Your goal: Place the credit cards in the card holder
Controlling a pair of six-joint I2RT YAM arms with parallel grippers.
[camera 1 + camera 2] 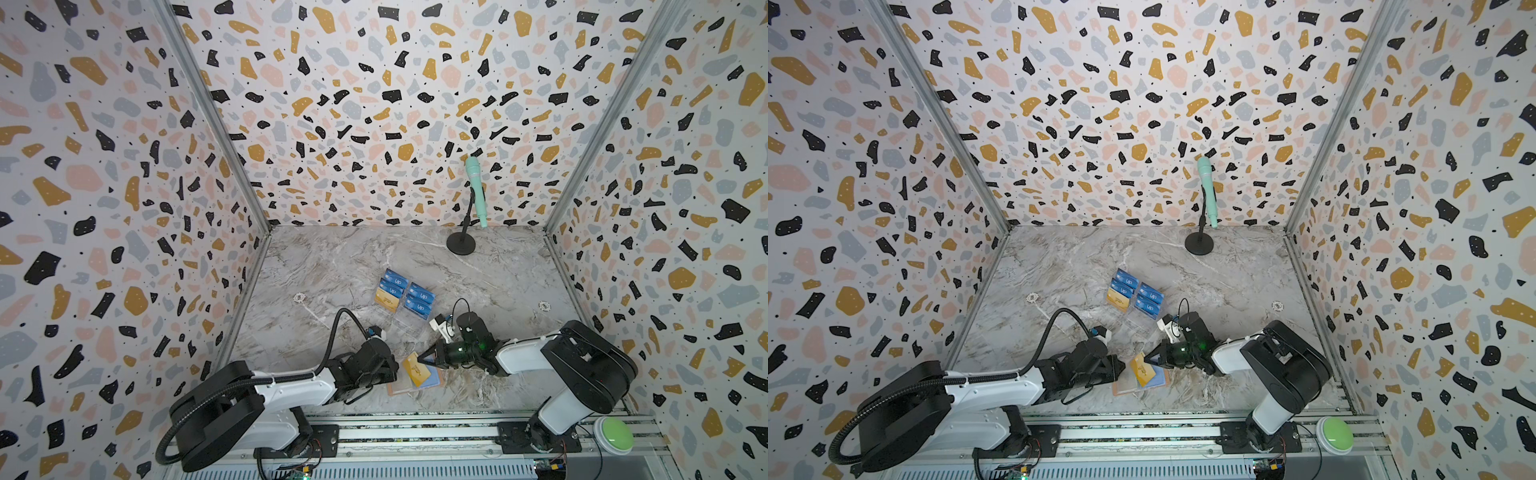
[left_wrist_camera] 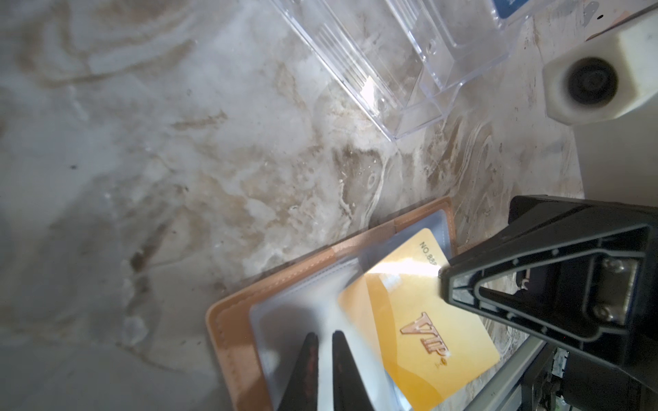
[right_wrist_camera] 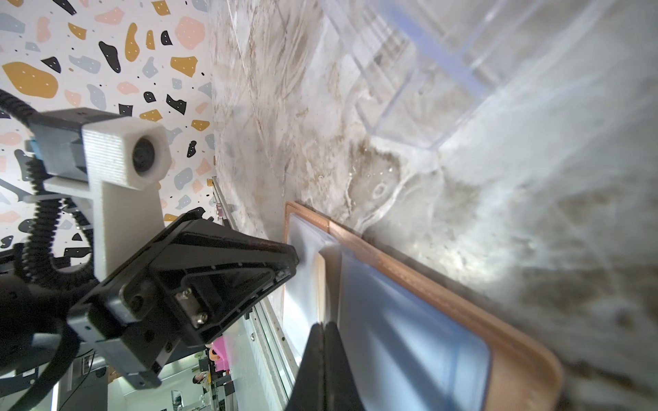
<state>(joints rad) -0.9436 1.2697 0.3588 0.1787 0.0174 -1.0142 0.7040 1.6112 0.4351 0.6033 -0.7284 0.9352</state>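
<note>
Two grippers (image 2: 322, 336) (image 2: 443, 281), one holder (image 2: 228, 327) (two gold cards (image 2: 427, 320) (image 1: 386, 300))

— Was the light good?
— Bright and even in both top views, shadows soft; the walls (image 1: 104, 166) bowed toward the edges.
— And the wrist views?
— Glare burned white across the gold card (image 2: 427, 320). The sleeve of the card holder (image 2: 231, 338) smeared hazy, and the clear stand (image 3: 409, 71) sat out of focus.
</note>
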